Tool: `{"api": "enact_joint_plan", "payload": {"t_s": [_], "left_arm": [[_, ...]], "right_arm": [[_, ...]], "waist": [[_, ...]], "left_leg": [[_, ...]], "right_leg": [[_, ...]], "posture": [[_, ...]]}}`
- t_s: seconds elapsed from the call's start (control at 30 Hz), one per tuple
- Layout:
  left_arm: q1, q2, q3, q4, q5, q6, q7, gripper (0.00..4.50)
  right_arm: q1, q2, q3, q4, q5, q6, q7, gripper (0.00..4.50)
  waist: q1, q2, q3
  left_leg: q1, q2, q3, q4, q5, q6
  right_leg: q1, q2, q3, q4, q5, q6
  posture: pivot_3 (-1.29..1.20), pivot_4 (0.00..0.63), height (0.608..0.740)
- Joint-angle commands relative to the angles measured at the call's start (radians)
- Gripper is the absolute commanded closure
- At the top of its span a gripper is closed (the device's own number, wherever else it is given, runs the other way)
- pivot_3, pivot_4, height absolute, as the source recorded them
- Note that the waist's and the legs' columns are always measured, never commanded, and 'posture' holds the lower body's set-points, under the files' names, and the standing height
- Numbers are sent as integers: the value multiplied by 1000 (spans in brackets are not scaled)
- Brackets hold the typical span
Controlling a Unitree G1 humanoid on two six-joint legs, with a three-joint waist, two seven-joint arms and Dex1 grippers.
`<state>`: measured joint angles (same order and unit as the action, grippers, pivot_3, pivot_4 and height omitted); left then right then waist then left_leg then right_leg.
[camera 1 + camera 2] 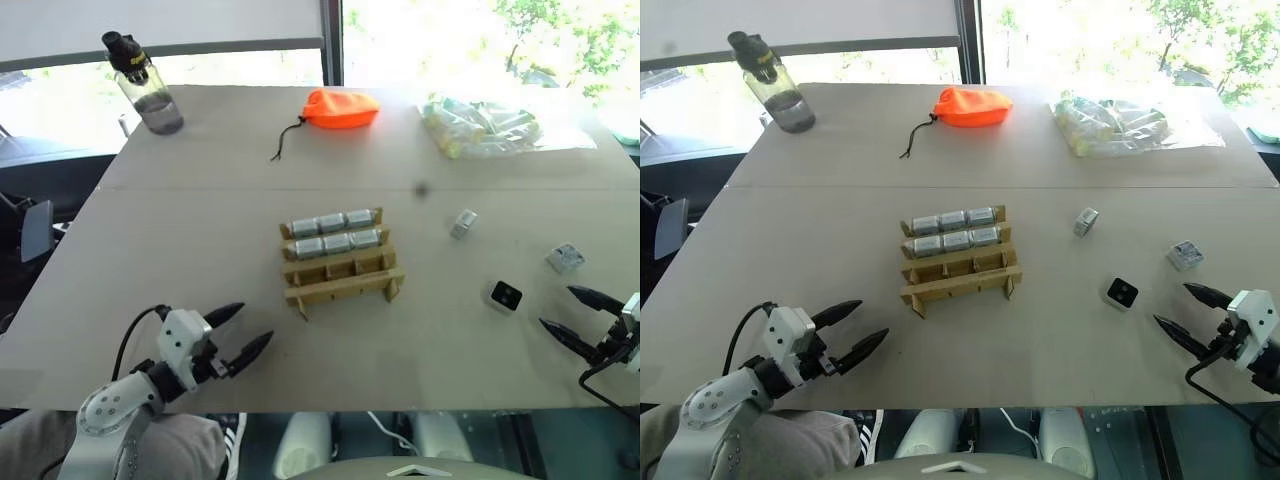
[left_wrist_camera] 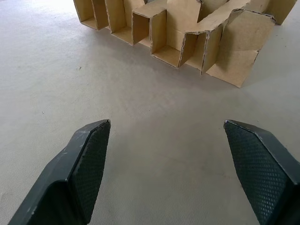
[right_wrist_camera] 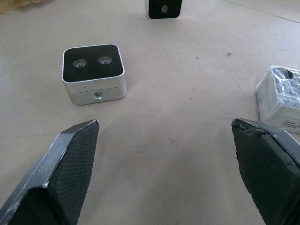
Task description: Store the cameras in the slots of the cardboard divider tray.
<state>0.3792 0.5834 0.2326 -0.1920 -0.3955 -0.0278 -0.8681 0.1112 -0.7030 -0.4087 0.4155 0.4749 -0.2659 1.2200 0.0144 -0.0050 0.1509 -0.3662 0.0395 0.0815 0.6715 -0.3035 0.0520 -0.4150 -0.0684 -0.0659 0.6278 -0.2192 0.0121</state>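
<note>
The cardboard divider tray [image 1: 341,262] sits mid-surface, ahead of both grippers and between them, nearer the left one. Its two far rows each hold three cameras [image 1: 332,222] packed side by side, so six appear stowed; the near row's slots look empty, presumably kept for the three cameras left out.

Those three lie loose on the surface [image 1: 200,220] on the right gripper's side. The black-faced camera [image 1: 505,296] lies flat, lenses up, just ahead of the right gripper [image 1: 570,312] and toward the tray from it, the closest pick. A grey camera [image 1: 565,258] sits just beyond the gripper's outer finger, and a third camera [image 1: 463,223] lies farther off, past the black-faced one.

The right gripper hangs low over the near edge of the surface, fingers spread wide and empty, pointing slightly down and inward toward the black-faced camera; it looks set to reach for it.

The left gripper [image 1: 240,329] is also apart and empty, held low, angled inward at the tray's open near row, possibly waiting to steady the tray.
</note>
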Motion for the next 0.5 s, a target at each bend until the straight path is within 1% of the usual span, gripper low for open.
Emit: {"api": "enact_joint_plan", "payload": {"t_s": [0.03, 0.5], "left_arm": [[-6, 2, 3, -14, -2, -11, -5, 490], [-27, -2, -7, -18, 4, 15, 2, 490]], "right_arm": [[10, -21, -34, -21, 19, 1, 5, 0], [24, -30, -42, -28, 21, 1, -2, 0]], "waist": [[0, 0, 0], [0, 0, 0]], "left_leg": [[0, 0, 0, 0, 0, 0], [0, 0, 0, 0, 0, 0]], "right_leg": [[0, 0, 0, 0, 0, 0], [0, 3, 0, 0, 0, 0]], "posture": [[0, 150, 726], [0, 150, 726]]}}
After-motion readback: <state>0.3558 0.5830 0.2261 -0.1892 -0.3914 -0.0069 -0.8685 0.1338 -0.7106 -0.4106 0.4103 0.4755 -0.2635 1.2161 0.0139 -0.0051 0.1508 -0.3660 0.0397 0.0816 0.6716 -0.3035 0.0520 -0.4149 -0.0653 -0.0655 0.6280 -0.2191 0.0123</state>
